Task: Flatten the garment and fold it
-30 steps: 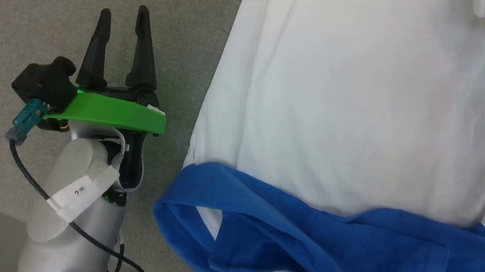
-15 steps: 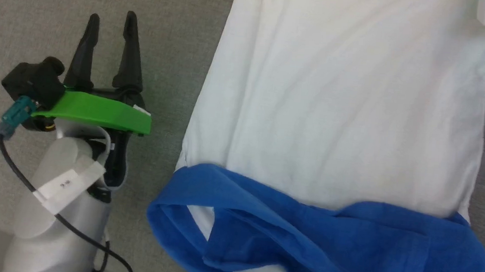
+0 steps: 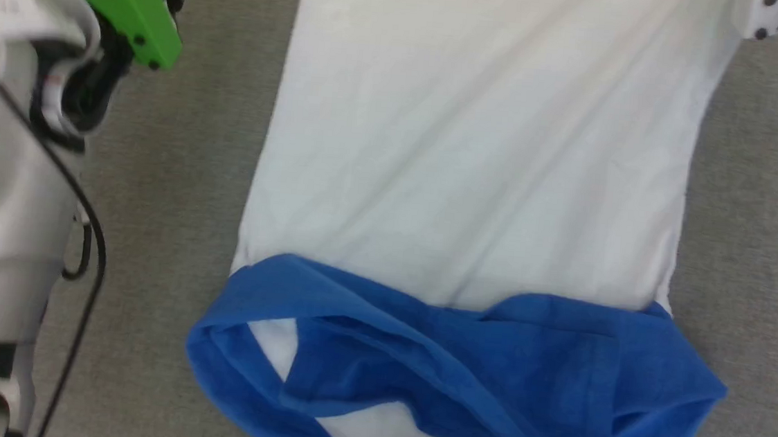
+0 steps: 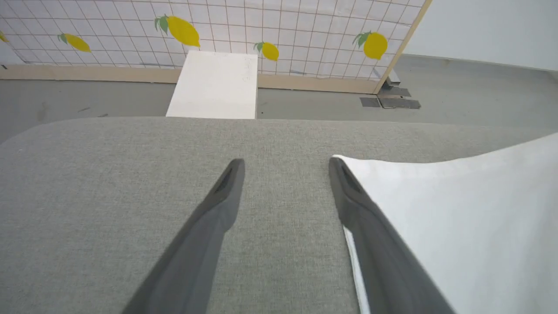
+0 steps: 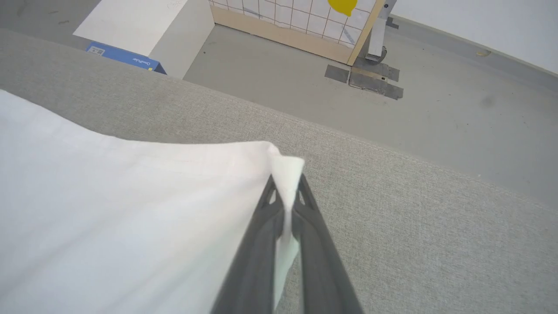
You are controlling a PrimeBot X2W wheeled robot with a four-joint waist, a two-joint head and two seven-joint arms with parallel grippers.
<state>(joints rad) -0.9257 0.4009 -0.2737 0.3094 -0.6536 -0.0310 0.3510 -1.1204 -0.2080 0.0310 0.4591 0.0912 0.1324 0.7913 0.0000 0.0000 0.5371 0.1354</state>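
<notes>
Flattening step. Your right claw [image 5: 286,183] is clamped on a white corner of the shirt [image 3: 478,149]; your left claw [image 4: 286,162], standing apart, should next close on the opposite corner.

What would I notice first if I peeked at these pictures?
The big white shirt spread on the grey surface in the middle of the head view, with its bright blue part bunched up at the bottom of that view. Next comes the right gripper, pinching a white corner of the shirt, and the left gripper, open right beside the shirt's edge.
</notes>
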